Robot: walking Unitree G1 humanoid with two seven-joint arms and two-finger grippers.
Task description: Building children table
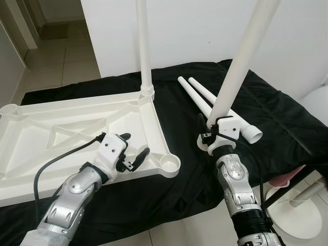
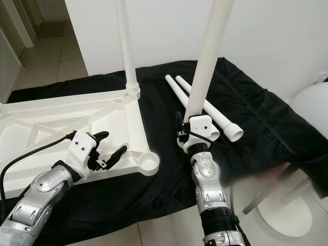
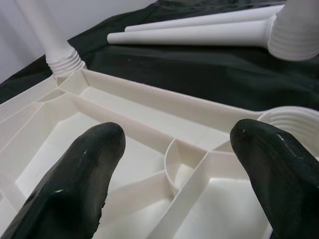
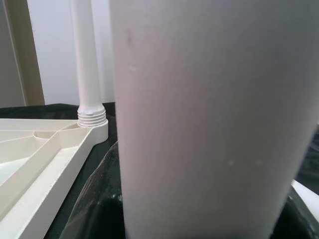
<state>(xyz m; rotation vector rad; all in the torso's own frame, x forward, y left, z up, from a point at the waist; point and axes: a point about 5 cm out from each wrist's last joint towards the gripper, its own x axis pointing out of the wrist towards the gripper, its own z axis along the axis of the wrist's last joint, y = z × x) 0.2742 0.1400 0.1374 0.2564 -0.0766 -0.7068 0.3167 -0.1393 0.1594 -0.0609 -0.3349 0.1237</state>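
Tabletop lies underside-up on black cloth. Right gripper clamps a white leg upright; left gripper, fingers apart, hovers at the rim. Advice: align threads squarely over empty corner socket, brace the rim, then twist.

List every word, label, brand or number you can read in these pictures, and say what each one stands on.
None can be read. The tabletop, the legs, the black cloth and both grippers, left and right, bear no legible text.
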